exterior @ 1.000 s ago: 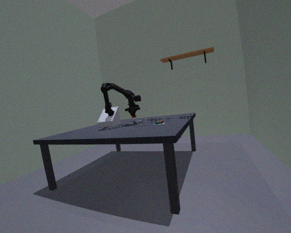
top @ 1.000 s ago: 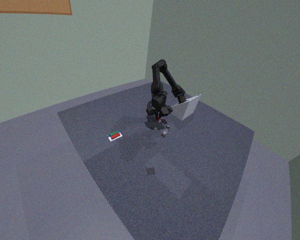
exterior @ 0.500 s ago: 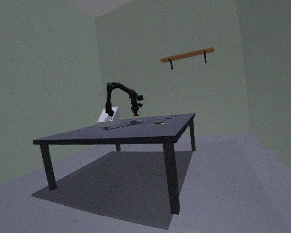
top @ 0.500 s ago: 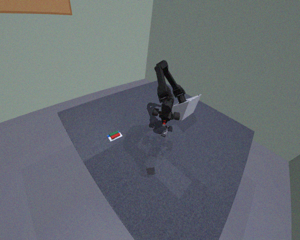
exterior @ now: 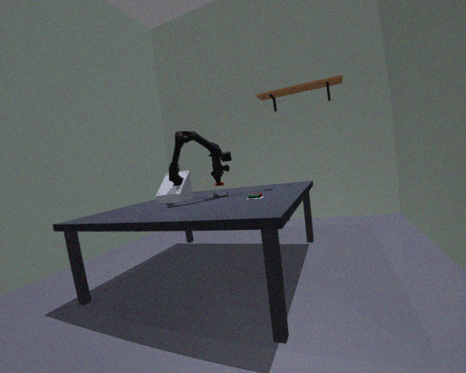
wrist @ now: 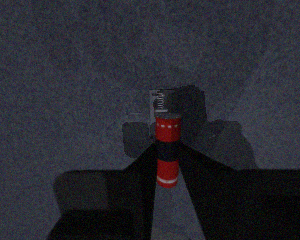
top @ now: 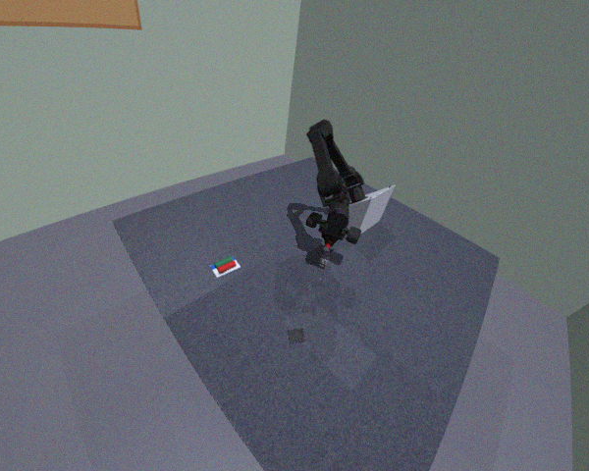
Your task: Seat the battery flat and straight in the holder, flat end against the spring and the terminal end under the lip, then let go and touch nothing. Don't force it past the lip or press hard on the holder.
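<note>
My gripper (wrist: 166,147) (top: 327,249) (exterior: 217,181) is shut on a red battery (wrist: 168,129) (top: 328,246) (exterior: 217,184) with a dark band and white stripes. It holds the battery roughly level, a little above the table. The small grey holder (wrist: 160,101) (top: 323,264) (exterior: 216,195) lies on the table right below. In the wrist view its coil spring shows just past the battery's end, and the battery and the gripper's shadow hide the rest of the holder. The battery hangs apart from the holder.
A white tray (top: 236,266) (exterior: 251,198) with a green and a red cell lies on the dark table (top: 396,324) (exterior: 209,212), to the left in the top view. A small dark square (top: 295,336) lies nearer the front. The arm's white base block (top: 378,205) (exterior: 172,186) stands behind. A wall shelf (exterior: 299,88) hangs high.
</note>
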Controlling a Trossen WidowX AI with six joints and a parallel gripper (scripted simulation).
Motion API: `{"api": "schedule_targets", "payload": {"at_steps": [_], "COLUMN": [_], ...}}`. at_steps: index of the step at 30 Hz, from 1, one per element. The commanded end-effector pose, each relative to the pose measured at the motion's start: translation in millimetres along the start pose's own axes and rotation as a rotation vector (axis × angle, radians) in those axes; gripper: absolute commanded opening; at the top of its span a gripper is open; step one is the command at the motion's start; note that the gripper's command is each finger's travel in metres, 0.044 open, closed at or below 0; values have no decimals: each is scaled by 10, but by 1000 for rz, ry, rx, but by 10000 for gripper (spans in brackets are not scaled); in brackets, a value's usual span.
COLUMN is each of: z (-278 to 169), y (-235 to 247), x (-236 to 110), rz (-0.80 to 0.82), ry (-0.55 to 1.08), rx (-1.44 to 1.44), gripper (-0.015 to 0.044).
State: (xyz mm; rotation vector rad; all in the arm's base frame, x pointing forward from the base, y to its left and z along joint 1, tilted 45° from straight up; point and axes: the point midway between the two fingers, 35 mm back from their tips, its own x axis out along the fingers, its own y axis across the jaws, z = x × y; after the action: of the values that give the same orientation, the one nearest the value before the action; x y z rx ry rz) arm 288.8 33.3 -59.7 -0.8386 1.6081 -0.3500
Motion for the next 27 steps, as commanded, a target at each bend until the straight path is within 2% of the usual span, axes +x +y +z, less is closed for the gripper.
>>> {"api": "schedule_targets", "payload": {"at_steps": [1,13,27], "z": [-12,-70,-44], "y": [14,4,2], "x": [85,384,433], "rz": [3,-4,-4], "ry": [50,243,306], "rx": [8,5,6], "gripper": [65,65,65]}}
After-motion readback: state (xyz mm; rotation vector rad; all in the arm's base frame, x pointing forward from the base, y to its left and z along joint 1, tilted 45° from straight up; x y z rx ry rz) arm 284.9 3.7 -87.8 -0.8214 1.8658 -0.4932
